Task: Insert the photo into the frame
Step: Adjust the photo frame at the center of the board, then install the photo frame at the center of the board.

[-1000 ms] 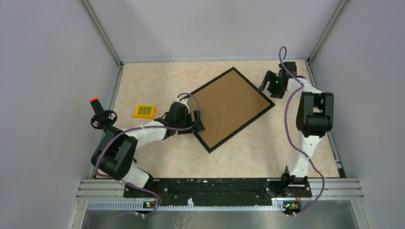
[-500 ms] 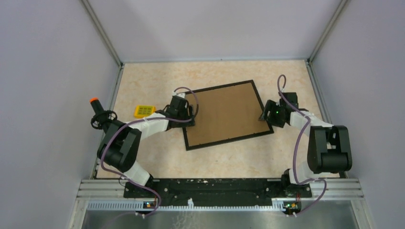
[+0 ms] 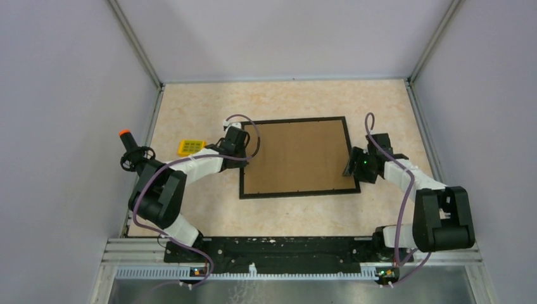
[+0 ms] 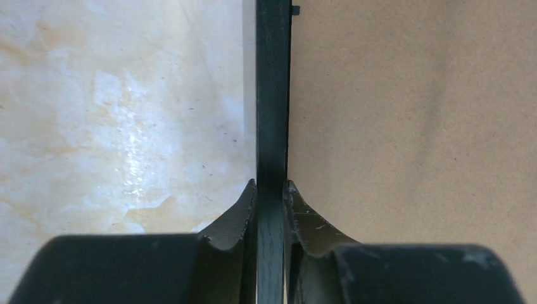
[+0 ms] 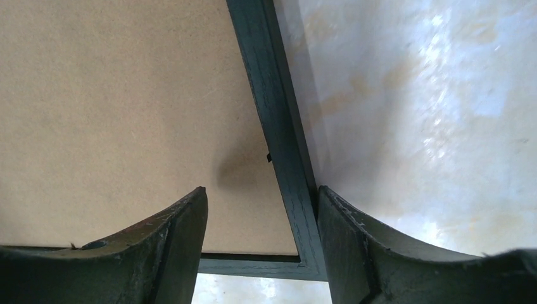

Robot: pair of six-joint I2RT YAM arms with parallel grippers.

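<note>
The frame (image 3: 299, 194) lies flat mid-table, square to the table edges, its thin black rim around a brown backing board (image 3: 297, 157). My left gripper (image 3: 244, 159) is shut on the frame's left rail (image 4: 273, 95), one finger on each side of it (image 4: 271, 185). My right gripper (image 3: 350, 166) is open and straddles the right rail (image 5: 269, 82) close to the frame's near right corner (image 5: 261, 189). Its outer finger (image 5: 342, 221) sits against the rail's outside edge, the other over the brown board. The photo is out of view.
A small yellow block (image 3: 191, 147) lies left of the frame, near the left arm. A black object with an orange tip (image 3: 125, 135) stands at the left wall. Grey walls and metal rails enclose the table on three sides.
The frame has turned clockwise from a diagonal lie to square with the table. My left gripper has closed on its left rail. The right gripper moved nearer along the right rail and narrowed a little.
</note>
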